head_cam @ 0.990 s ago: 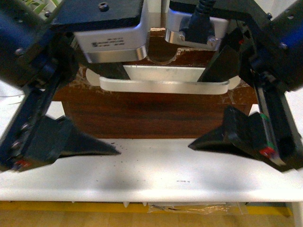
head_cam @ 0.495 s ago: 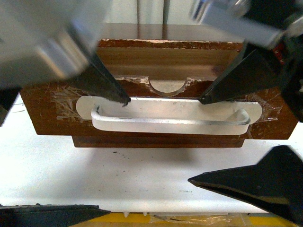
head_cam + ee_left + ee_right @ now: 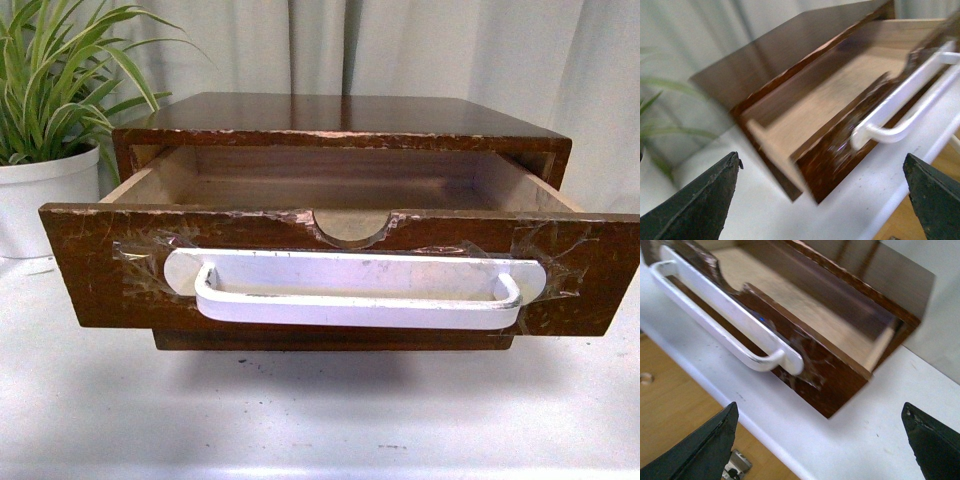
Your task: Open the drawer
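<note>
Drawer [image 3: 340, 290] open; tools [image 3: 821, 159] [image 3: 820, 407] wrist-only, seemingly spread.

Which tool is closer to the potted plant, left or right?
Left. The left tool sits off the drawer corner beside the potted plant; the right tool sits off the opposite corner.

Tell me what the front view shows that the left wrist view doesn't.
Only the front view: the handle from end to end. Only the left wrist view: the left gripper, open with its fingers wide apart, and the wooden floor past the table edge. Both: the drawer standing open, pale wood inside, on the white table.
</note>
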### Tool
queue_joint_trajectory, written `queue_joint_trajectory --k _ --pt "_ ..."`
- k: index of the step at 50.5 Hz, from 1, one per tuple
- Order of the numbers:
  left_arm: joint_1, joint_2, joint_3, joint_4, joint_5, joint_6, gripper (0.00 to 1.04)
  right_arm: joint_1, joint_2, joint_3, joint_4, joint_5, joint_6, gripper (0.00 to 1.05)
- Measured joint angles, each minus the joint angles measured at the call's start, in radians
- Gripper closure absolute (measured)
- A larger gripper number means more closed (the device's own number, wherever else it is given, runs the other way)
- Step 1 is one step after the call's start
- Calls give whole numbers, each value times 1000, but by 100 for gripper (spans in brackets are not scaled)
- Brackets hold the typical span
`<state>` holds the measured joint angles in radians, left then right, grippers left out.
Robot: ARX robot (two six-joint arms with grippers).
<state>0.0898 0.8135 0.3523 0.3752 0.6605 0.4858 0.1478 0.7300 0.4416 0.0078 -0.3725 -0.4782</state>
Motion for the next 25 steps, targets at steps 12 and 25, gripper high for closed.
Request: queue_joint_trajectory --k 12,25 --pt "150 -254 -169 -111 -159 -294 6 -39 -280 -175 -32 153 192 9" --pt "147 -631 -279 -407 -391 -412 6 -27 -571 -283 -129 356 445 9"
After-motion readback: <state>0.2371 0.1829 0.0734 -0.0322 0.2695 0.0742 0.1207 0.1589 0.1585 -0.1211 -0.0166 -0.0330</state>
